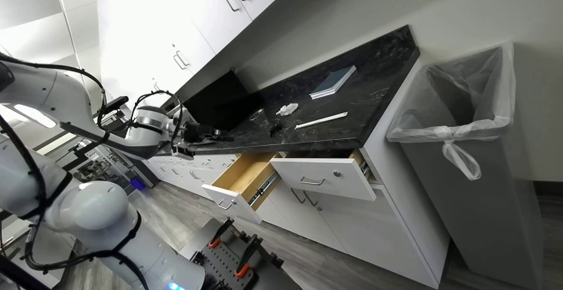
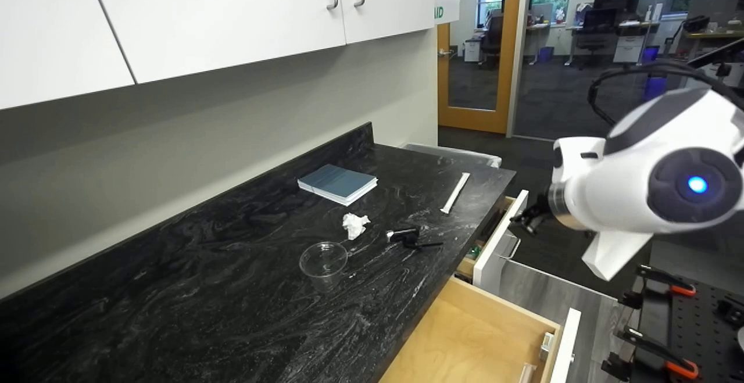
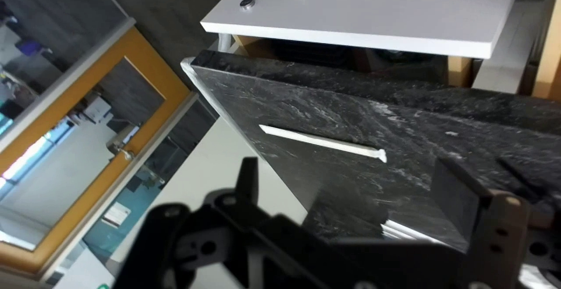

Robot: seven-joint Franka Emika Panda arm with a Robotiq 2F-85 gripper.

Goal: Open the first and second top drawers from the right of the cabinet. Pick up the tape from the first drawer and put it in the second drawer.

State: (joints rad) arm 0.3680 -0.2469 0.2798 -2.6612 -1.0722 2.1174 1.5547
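Two top drawers of the white cabinet (image 1: 369, 230) stand pulled out under the black countertop (image 2: 232, 290). The first drawer (image 1: 308, 173), at the right end, has a wide white front. Its inside is mostly dark, with something green (image 2: 474, 251) showing. Beside it, the second drawer (image 2: 459, 336) shows a light wood floor and a small pale thing (image 2: 546, 345) near its front. I cannot make out the tape in either drawer. My gripper (image 3: 350, 170) is open, nothing between its fingers. It hangs in the air near the counter's front edge, apart from both drawers.
On the countertop lie a clear cup (image 2: 324, 264), crumpled white paper (image 2: 354, 226), a small black object (image 2: 407, 236), a white stick (image 2: 456, 193) and a blue-covered stack (image 2: 337, 183). A grey bin (image 1: 475, 202) stands past the cabinet's end; white upper cabinets (image 2: 232, 22) overhang the counter.
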